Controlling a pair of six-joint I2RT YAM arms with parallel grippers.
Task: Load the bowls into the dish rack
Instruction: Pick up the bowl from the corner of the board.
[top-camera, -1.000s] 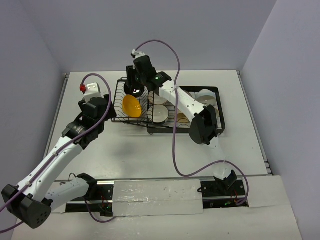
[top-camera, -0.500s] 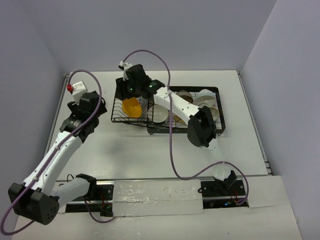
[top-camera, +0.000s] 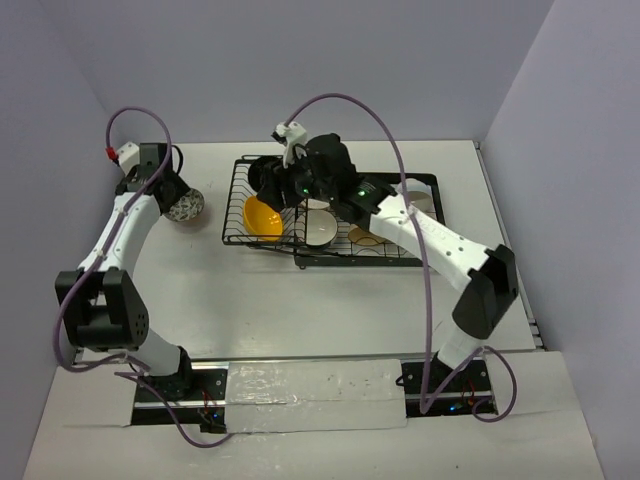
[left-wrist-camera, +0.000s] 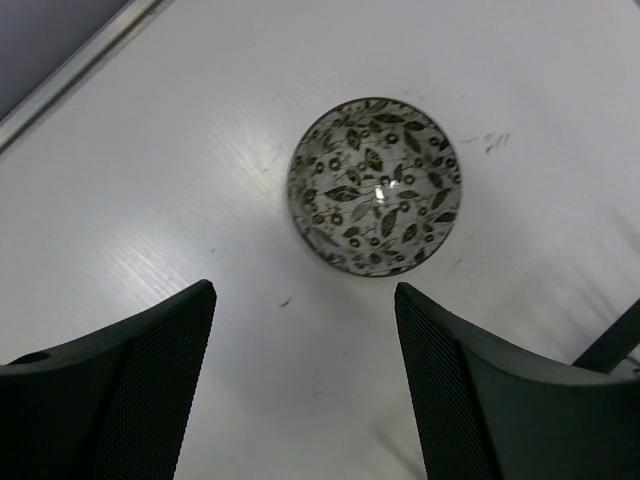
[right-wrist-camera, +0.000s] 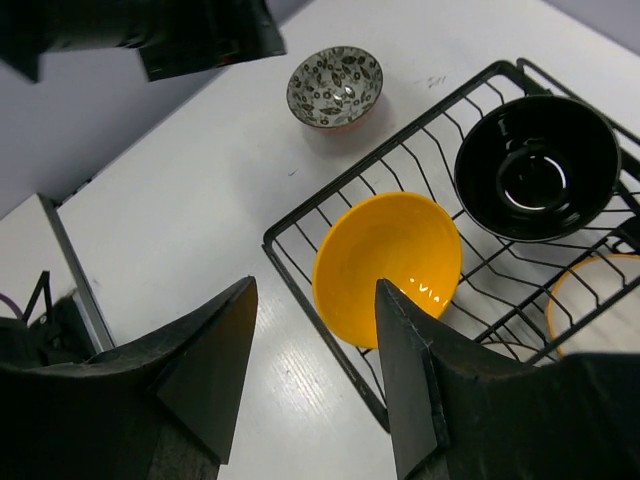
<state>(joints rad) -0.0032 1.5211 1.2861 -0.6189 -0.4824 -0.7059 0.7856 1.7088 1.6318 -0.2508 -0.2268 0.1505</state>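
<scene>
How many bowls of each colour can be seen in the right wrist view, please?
Leaf-patterned grey bowl, on the table: 1
Orange-yellow bowl, in the dish rack: 1
Black bowl, in the dish rack: 1
Pale bowls, only partly in view: 2
Total: 5

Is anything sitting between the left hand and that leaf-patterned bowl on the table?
Nothing visible. The left hand is open over bare table, and the patterned bowl sits alone just beyond its fingers, upright and apart from the dish rack.
</scene>
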